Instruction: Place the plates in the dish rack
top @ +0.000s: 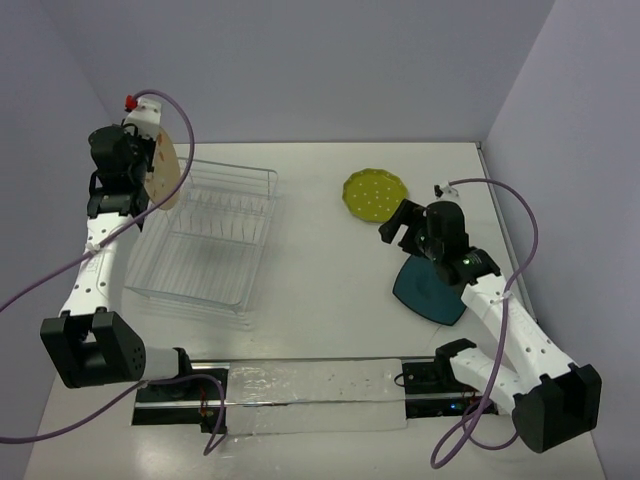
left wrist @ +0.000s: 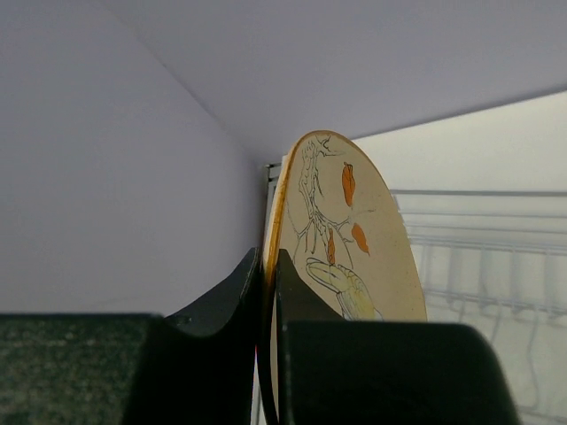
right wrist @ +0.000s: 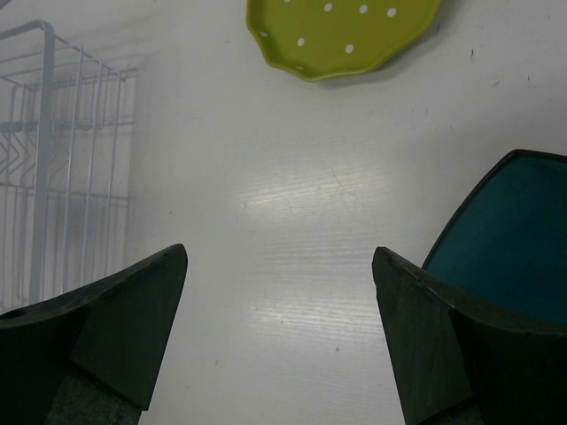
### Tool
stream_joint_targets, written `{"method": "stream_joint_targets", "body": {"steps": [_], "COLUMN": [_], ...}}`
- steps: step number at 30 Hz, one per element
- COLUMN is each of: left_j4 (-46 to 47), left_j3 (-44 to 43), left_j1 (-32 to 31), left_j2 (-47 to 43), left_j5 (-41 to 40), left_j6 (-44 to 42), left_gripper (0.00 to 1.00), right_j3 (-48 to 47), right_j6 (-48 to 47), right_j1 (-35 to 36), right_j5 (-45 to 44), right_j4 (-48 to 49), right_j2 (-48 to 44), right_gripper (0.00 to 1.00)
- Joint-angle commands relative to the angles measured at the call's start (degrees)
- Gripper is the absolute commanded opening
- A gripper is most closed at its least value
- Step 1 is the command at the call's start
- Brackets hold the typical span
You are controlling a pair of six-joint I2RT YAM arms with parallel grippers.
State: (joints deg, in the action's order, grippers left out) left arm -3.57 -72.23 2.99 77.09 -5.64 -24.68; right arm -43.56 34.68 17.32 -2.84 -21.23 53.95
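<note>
My left gripper (top: 140, 165) (left wrist: 268, 261) is shut on the rim of the cream floral plate (top: 165, 167) (left wrist: 354, 248), holding it on edge in the air above the far left corner of the dish rack (top: 205, 240) (left wrist: 496, 266). The yellow-green dotted plate (top: 375, 195) (right wrist: 341, 31) lies flat at the back of the table. Flat at the right lies the dark teal plate (top: 428, 290) (right wrist: 509, 239). My right gripper (top: 395, 228) (right wrist: 279, 261) hangs open over bare table between those two plates, holding nothing.
The rack (right wrist: 62, 150) sits on its clear tray at the left of the table. Grey walls close in the left, back and right sides. A purple cable (top: 520, 240) loops off the right arm.
</note>
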Motion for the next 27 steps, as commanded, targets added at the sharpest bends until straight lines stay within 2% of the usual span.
{"method": "stream_joint_targets", "body": {"steps": [1,5,11,27], "left_j4": [17.97,27.11,31.53,42.83], "left_j3": [-1.61,4.99,9.68,18.60], "left_j1": [2.11,2.16,2.54,2.62], "left_j2": [-1.81,-2.91,-2.48,1.45], "left_j5": [6.11,6.95,8.86,12.24], "left_j6": [-2.94,-5.59,-6.67,-17.32], "left_gripper": [0.00,0.00,0.00,0.00], "right_j3": [-4.82,-6.21,-8.43,-13.68], "right_j6": [-3.19,-4.27,-4.36,-5.36], "right_j1": [-0.72,-1.32,-2.19,-3.17], "right_j5": [-1.01,-2.51,-2.27,-0.06], "right_j4": [1.53,0.38,-0.72,-2.92], "right_j2": [2.23,4.24,7.97,15.80], "right_gripper": [0.92,0.91,0.91,0.89]}}
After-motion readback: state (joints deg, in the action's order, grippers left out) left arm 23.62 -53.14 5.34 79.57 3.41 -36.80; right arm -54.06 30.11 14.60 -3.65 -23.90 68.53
